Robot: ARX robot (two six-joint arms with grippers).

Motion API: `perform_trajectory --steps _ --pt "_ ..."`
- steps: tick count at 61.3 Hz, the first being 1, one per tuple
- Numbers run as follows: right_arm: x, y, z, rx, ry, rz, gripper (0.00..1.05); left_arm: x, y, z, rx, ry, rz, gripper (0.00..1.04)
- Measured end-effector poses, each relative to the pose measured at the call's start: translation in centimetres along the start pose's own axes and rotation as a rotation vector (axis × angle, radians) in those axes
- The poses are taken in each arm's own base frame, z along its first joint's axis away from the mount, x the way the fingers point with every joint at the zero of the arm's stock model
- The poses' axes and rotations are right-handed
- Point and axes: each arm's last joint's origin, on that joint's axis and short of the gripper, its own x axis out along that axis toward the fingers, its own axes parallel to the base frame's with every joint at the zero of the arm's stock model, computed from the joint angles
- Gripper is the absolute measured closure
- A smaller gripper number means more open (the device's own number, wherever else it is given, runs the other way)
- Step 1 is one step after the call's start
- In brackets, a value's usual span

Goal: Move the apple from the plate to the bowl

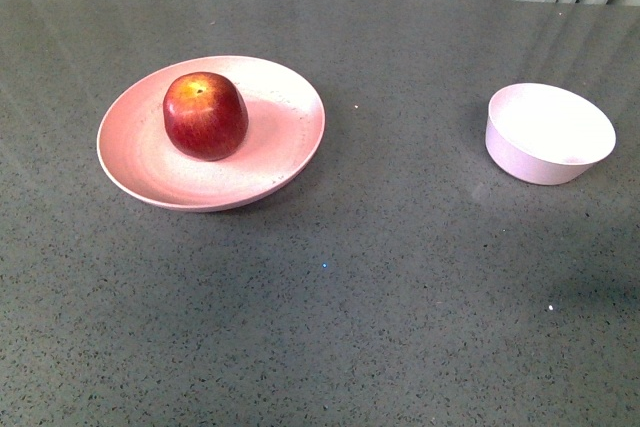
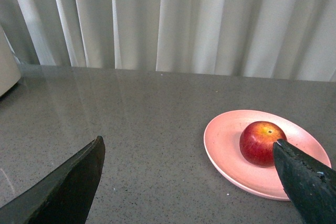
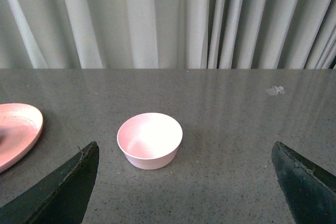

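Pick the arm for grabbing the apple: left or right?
Left, probably. The apple sits on the plate on the robot's left, and the left gripper is open facing it. The right gripper faces the bowl.

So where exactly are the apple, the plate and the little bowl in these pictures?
apple (image 1: 205,119), front view, on the middle of its red side.
plate (image 1: 292,119), front view, on the bare inner surface beside the apple.
bowl (image 3: 149,161), right wrist view, on its outer wall.
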Motion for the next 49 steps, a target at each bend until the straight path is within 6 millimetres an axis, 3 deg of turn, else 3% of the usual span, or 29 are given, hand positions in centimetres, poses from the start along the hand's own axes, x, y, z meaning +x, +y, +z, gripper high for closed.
perform_trajectory --steps 2,5,10,19,28,39,49 --pt "0.1 0.0 -0.1 0.03 0.065 -0.051 0.09 0.0 0.0 0.0 0.0 0.0 0.0 0.09" --pt "0.3 -0.2 -0.1 0.119 0.308 -0.209 0.09 0.0 0.0 0.0 0.0 0.0 0.001 0.09" --pt "1.5 -1.0 0.0 0.185 0.485 -0.346 0.09 0.0 0.0 0.0 0.0 0.0 0.0 0.09" --pt "5.9 -4.2 2.1 0.214 0.448 -0.296 0.09 0.0 0.0 0.0 0.0 0.0 0.0 0.09" --pt "11.8 -6.5 0.9 0.169 0.543 -0.18 0.09 0.0 0.0 0.0 0.0 0.0 0.0 0.09" --pt "16.5 -7.6 -0.8 0.152 0.613 -0.143 0.09 0.0 0.0 0.0 0.0 0.0 0.0 0.09" --pt "19.9 -6.9 -2.1 0.146 0.665 -0.07 0.09 0.0 0.0 0.0 0.0 0.0 0.0 0.09"
